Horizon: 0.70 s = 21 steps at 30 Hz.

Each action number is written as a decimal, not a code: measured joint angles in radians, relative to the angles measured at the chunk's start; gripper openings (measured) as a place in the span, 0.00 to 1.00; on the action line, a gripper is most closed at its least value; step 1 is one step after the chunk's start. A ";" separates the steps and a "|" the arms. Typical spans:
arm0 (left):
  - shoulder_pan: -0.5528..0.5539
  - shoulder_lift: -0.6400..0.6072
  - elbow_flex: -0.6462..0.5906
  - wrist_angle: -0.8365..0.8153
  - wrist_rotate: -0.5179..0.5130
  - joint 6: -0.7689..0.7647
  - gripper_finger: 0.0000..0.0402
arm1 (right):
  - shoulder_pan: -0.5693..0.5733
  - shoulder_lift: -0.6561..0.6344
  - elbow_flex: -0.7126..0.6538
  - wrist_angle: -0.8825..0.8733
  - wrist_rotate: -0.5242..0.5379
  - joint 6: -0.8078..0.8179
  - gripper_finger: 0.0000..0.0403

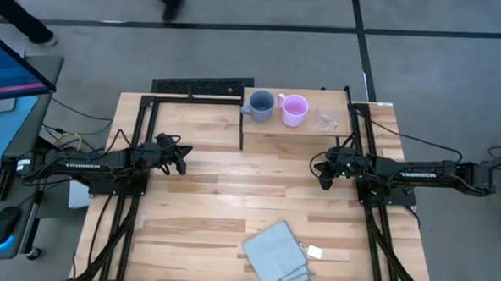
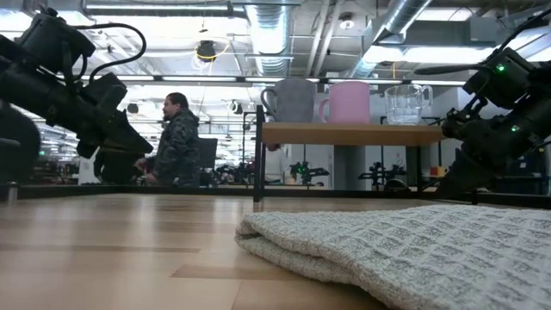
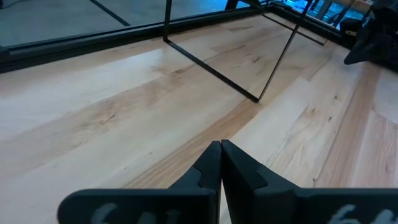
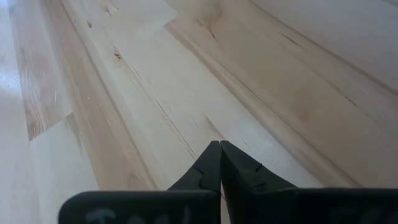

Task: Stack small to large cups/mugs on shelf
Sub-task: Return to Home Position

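A blue-grey handled mug (image 1: pixel 261 105), a pink-lilac mug (image 1: pixel 294 109) and a clear cup (image 1: pixel 325 118) stand side by side, upright on their bases, on the light-wood shelf (image 1: pixel 293 134) at the table's far side. They also show in the low view: the mug (image 2: pixel 293 100), the pink mug (image 2: pixel 349 102), the clear cup (image 2: pixel 405 103). My left gripper (image 1: pixel 182 157) is shut and empty above the table's left part. My right gripper (image 1: pixel 324 173) is shut and empty just near of the shelf's right end.
A folded grey-blue cloth (image 1: pixel 275 254) with a small white tag (image 1: pixel 314 252) lies near the table's front edge. The shelf's thin black legs (image 3: pixel 273 59) stand on the tabletop. A person (image 2: pixel 176 138) stands in the room beyond the table.
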 joint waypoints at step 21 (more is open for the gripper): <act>0.000 0.000 0.000 0.000 0.000 0.000 0.00 | 0.000 0.000 0.000 0.000 0.000 0.000 0.08</act>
